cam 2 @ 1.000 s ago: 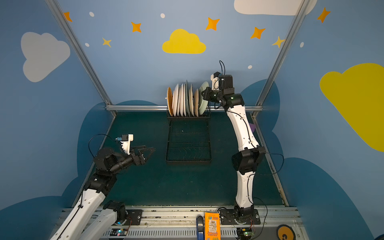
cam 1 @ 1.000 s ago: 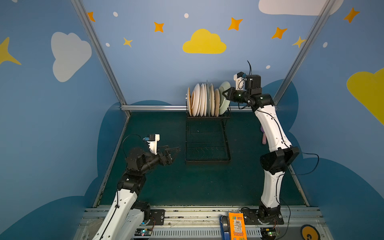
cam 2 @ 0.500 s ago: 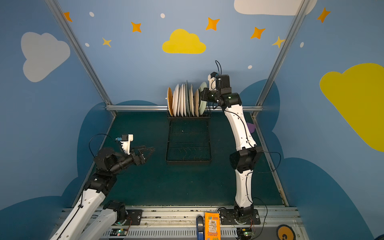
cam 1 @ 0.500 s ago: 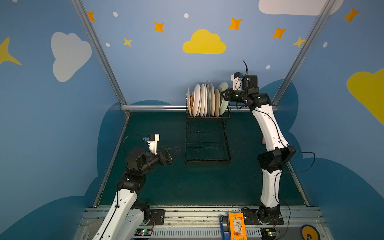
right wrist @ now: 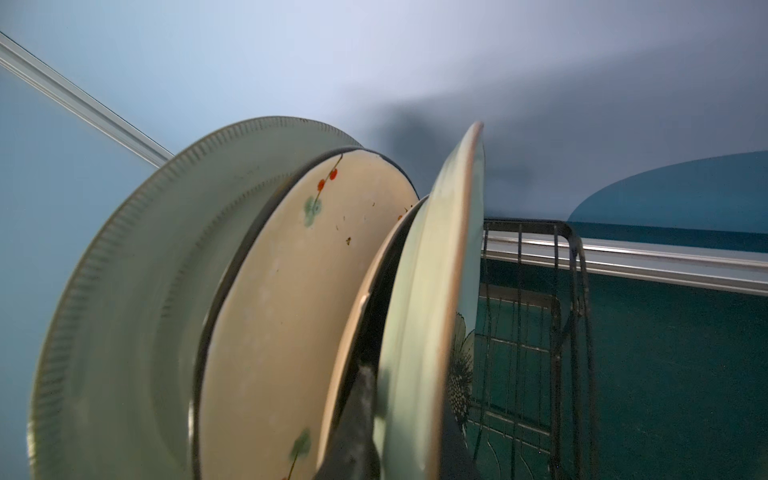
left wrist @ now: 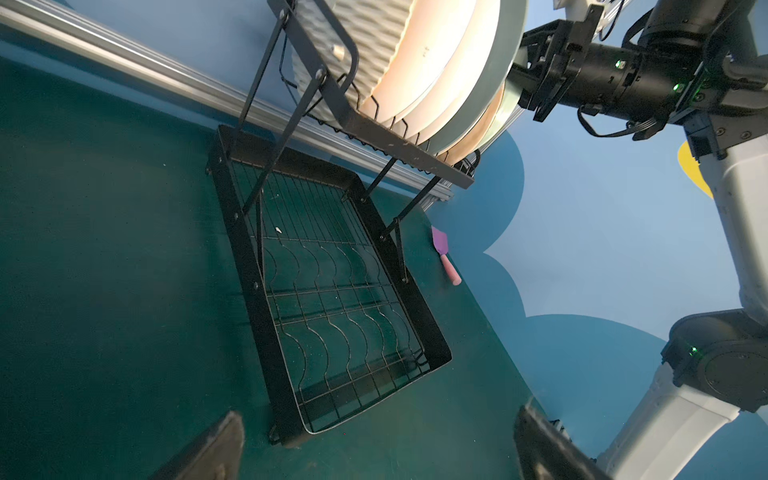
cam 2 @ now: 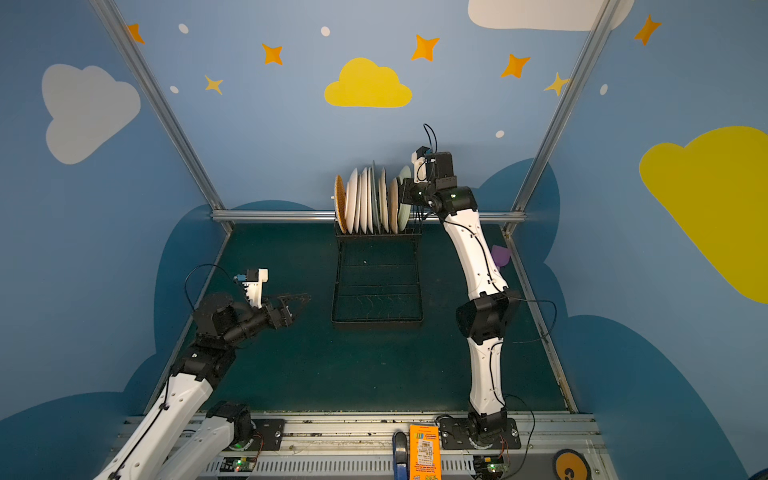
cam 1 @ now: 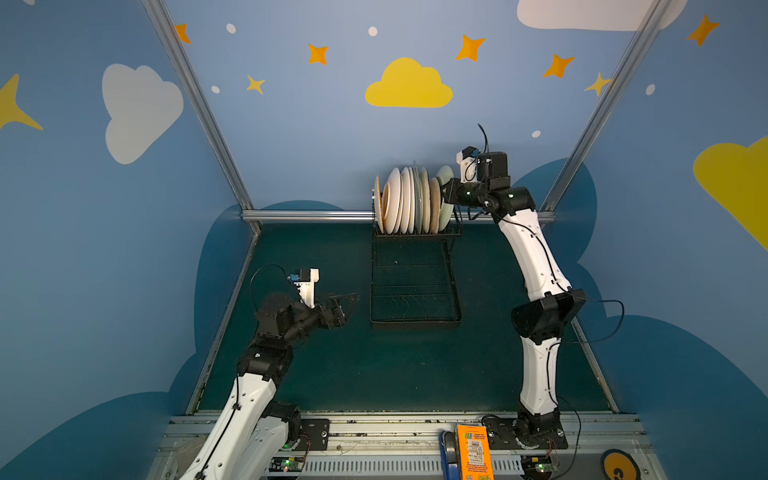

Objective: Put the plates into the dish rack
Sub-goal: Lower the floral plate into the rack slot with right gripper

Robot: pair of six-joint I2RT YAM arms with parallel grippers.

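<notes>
The right gripper (cam 1: pixel 448 194) pinches the mint plate (right wrist: pixel 432 291) by its rim, setting it into the dish rack (cam 1: pixel 455 291) just below. Next, I think, it must let go gently.

The left arm (cam 1: pixel 249 399) is folded low near its base, forearm roughly level above the desk (cam 1: pixel 395 374). Its left hand (cam 1: pixel 351 300) points toward the middle of the scene with the jaws spread wide and nothing between them. The right arm (cam 1: pixel 536 257) stands tall and reaches far back: the lower link rises almost upright from the base, the elbow is bent and the white forearm leans inward to a raised wrist, where the right hand (cam 1: pixel 448 194) lies level, pointing left, its dark fingers (right wrist: pixel 359 415) closed on the rim of a pale green plate (right wrist: pixel 432 291).
</notes>
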